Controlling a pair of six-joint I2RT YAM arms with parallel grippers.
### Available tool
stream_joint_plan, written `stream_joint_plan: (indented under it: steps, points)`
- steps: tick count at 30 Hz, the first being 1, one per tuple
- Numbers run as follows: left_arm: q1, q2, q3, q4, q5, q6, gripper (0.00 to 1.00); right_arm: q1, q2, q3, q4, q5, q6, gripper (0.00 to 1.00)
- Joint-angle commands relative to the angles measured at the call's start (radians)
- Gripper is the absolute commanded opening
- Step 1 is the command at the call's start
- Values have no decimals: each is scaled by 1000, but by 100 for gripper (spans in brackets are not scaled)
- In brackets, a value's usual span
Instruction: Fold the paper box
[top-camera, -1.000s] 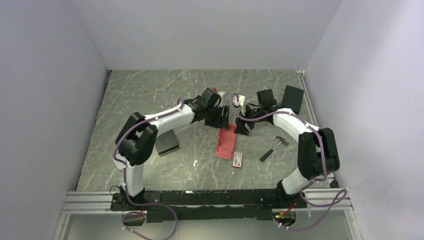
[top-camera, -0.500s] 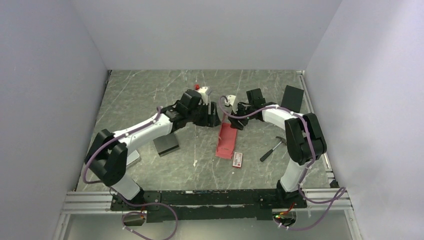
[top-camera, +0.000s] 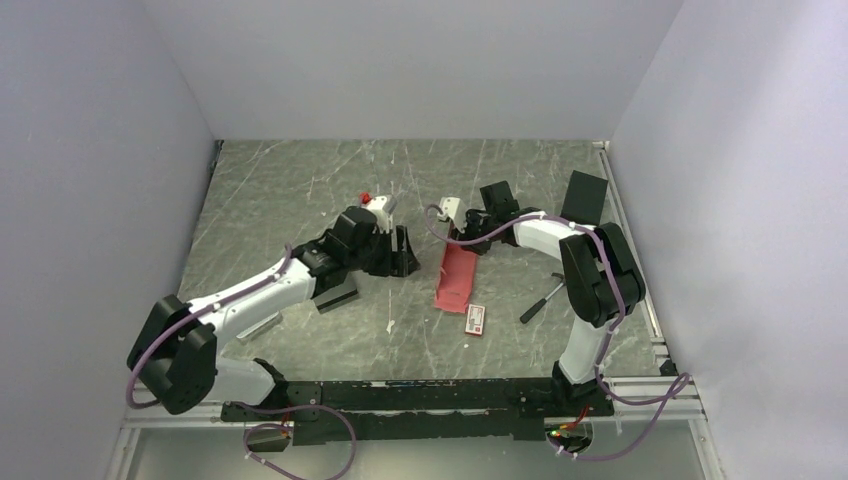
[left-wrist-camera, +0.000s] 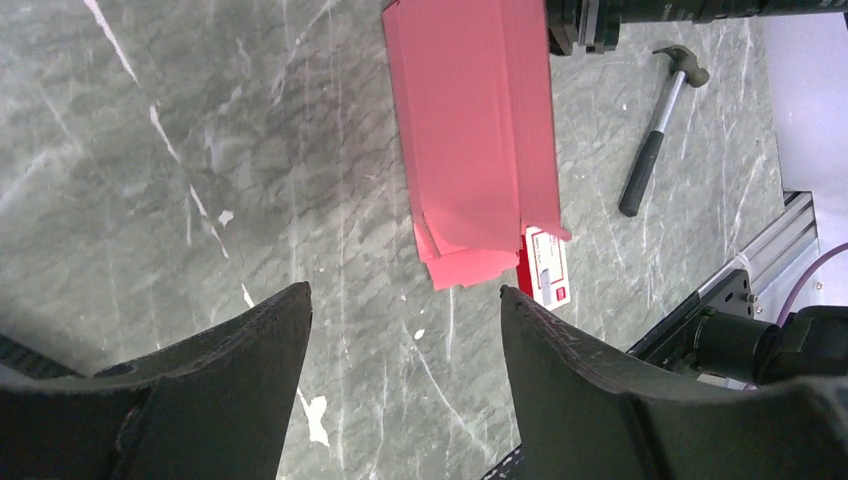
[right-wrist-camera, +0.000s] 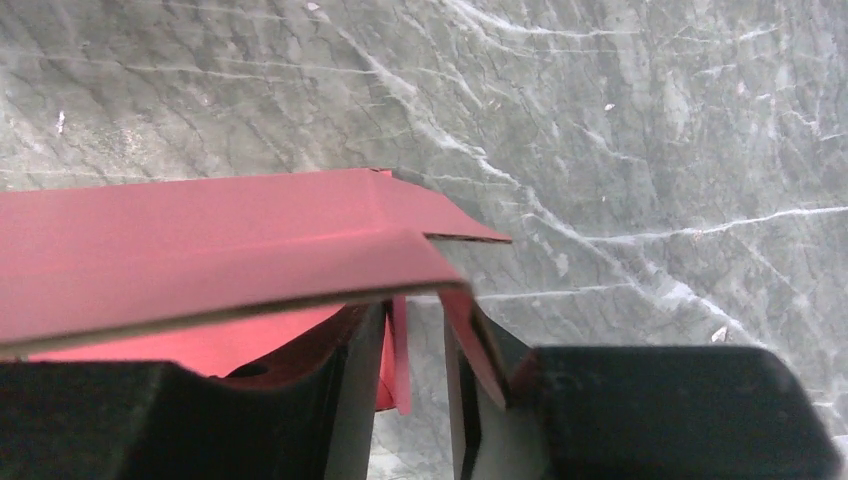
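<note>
Open table (top-camera: 300, 190) lies left of the paper box (top-camera: 455, 280); a packet (top-camera: 476, 319) and hammer (top-camera: 545, 297) crowd its near-right side.

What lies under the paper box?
Mostly the table. The packet lies beside the near corner of the paper box, with its top edge in view. Anything else under the sheet is hidden.

The left gripper (left-wrist-camera: 402, 293) holds its two dark fingers wide apart over the grey marbled table (left-wrist-camera: 200, 180). Beyond them lies the flat red-pink thin cardboard paper box (left-wrist-camera: 470, 130). A small red-and-white printed packet (left-wrist-camera: 548, 272) touches its near corner, and a black-handled metal hammer (left-wrist-camera: 655, 150) lies apart.
</note>
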Motion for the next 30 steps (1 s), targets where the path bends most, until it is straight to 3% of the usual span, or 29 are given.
stream_joint_plan:
  steps: [1,3,6,12,18,25,30]
  points:
    - [6,-82,-50,43,-28,-42,74,7,4,-17,37,37,-37,31]
    - [5,-101,-72,48,-27,-51,74,7,1,-25,43,40,-34,37]
    - [6,-119,-105,72,-17,-73,74,8,-4,-44,66,49,-27,38]
    - [7,-99,-203,239,62,-164,75,18,11,-44,93,111,24,0]
    - [9,-71,-300,380,82,-245,75,17,-6,-11,80,131,136,0]
    - [13,-61,-329,398,-14,-247,75,16,34,96,13,206,506,0]
    - [30,-49,-307,253,-124,-350,72,16,48,134,-34,244,644,4]
